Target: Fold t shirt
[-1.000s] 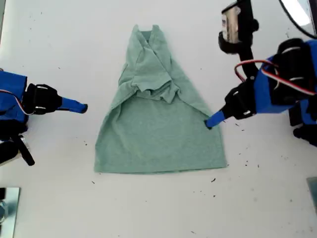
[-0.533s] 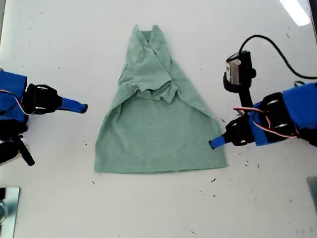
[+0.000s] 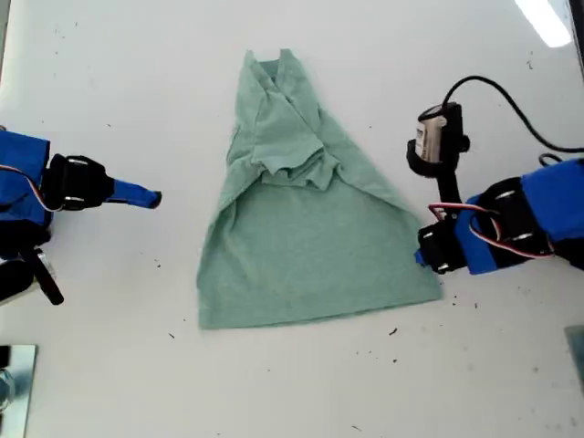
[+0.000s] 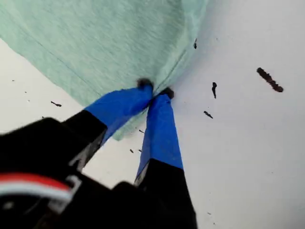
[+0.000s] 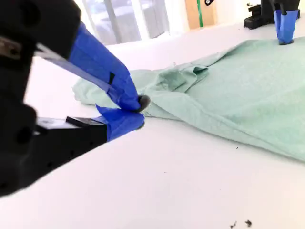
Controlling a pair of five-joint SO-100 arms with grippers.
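The pale green t shirt (image 3: 310, 246) lies on the white table with its sleeves folded inward, its collar toward the exterior view's top and its hem toward the bottom. My first gripper (image 3: 422, 256) is at the shirt's edge on the exterior view's right, just above the hem corner. The first wrist view shows my first gripper (image 4: 155, 91) shut, pinching the t shirt (image 4: 95, 38) at that edge. My second gripper (image 3: 151, 197) rests on bare table at the exterior view's left, apart from the cloth. In its own view my second gripper (image 5: 139, 113) is shut on nothing, with the t shirt (image 5: 228, 95) beyond it.
Small dark specks (image 3: 393, 331) dot the table near the hem on the exterior view's right. A black cable (image 3: 511, 105) loops above the first arm. A metallic object (image 3: 11, 374) sits at the exterior view's lower left corner.
My first gripper dropped toward the hem along the shirt's edge, closed on it and pulled toward the exterior view's right; the whole shirt shifted that way. The second arm stayed still.
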